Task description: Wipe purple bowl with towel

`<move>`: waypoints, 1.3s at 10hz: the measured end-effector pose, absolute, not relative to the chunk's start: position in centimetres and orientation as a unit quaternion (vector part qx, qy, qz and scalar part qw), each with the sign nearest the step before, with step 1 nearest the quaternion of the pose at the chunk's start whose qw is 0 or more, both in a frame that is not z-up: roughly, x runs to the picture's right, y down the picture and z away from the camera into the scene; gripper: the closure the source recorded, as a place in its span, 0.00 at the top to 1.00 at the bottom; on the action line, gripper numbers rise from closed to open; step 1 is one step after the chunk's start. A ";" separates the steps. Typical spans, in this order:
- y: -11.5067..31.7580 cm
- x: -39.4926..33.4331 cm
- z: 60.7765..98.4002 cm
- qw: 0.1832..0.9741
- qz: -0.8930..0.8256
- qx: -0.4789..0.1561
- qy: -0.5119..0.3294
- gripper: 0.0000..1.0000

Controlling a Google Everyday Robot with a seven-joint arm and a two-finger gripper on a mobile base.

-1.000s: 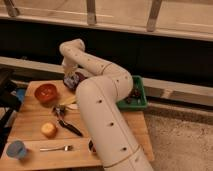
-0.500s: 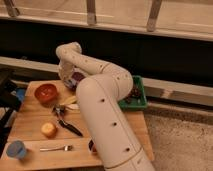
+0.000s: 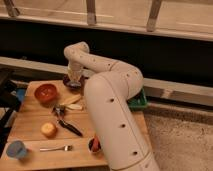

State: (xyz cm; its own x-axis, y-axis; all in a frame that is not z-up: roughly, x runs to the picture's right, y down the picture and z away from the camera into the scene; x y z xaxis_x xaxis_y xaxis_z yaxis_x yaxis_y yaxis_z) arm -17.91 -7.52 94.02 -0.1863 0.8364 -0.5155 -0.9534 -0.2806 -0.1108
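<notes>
The purple bowl (image 3: 71, 84) sits at the far edge of the wooden table (image 3: 30, 120), right of the orange-red bowl (image 3: 45, 92). It is dark, and only its near rim shows below my wrist. My gripper (image 3: 75, 76) points down right over the purple bowl, at or inside its rim. A pale bluish patch shows at the gripper. I cannot tell whether it is the towel. My large white arm (image 3: 112, 110) curves from the lower right across the table's right half and hides what lies under it.
A small blue cup (image 3: 16, 149) and a fork (image 3: 55, 148) lie at the front left. A yellow-orange fruit (image 3: 48, 129) and a black-handled utensil (image 3: 67, 125) lie mid-table. A green tray (image 3: 139, 101) sits at the right behind the arm. A dark wall runs behind the table.
The wrist and gripper shifted slightly left and then back right over the purple bowl. Nothing else on the table moved.
</notes>
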 end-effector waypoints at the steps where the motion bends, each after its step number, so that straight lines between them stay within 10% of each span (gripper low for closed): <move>1: -8.0 -18.2 94.5 0.593 0.759 -0.244 0.115 0.00; 13: -7.5 -25.3 93.6 0.653 0.703 -0.260 0.110 0.00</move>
State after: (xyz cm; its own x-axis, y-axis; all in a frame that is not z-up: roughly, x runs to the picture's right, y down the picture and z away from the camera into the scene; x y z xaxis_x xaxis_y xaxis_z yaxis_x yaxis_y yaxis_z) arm -25.26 -7.53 93.59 -0.0120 0.8608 -0.5087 -0.9749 -0.1233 -0.1855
